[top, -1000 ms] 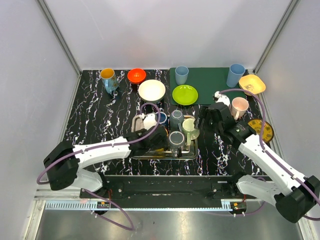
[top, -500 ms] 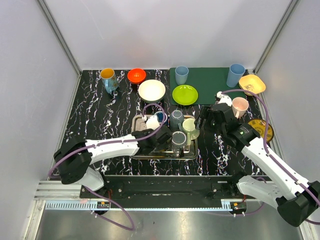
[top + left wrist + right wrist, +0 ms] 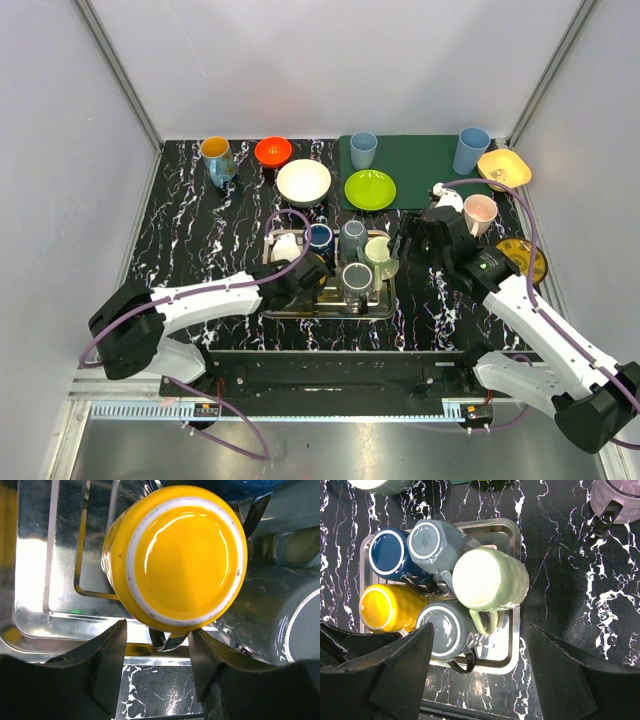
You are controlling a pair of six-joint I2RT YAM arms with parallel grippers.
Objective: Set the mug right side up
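Observation:
A steel tray [image 3: 375, 306] holds several upside-down mugs: yellow [image 3: 185, 555], dark blue [image 3: 320, 236], grey [image 3: 352, 233], pale green [image 3: 378, 250] and dark grey [image 3: 355, 277]. My left gripper [image 3: 156, 672] is open at the tray's near-left side. Its jaws stand on either side of the yellow mug's handle [image 3: 169, 641] without closing on it. In the top view the left gripper [image 3: 305, 272] hides the yellow mug. The yellow mug also shows in the right wrist view [image 3: 387, 607]. My right gripper [image 3: 415, 240] is open and empty, up beside the tray's right edge.
A white bowl [image 3: 303, 181], an orange bowl [image 3: 272, 150] and a yellow-blue mug [image 3: 216, 155] stand behind the tray. A green mat [image 3: 425, 160] carries a green plate [image 3: 369, 189] and two blue cups. A pink mug [image 3: 479, 211] and yellow dishes are at right.
My left gripper has swung back to the left along the tray's near side, from the dark grey mug to the yellow one. The right arm has barely moved.

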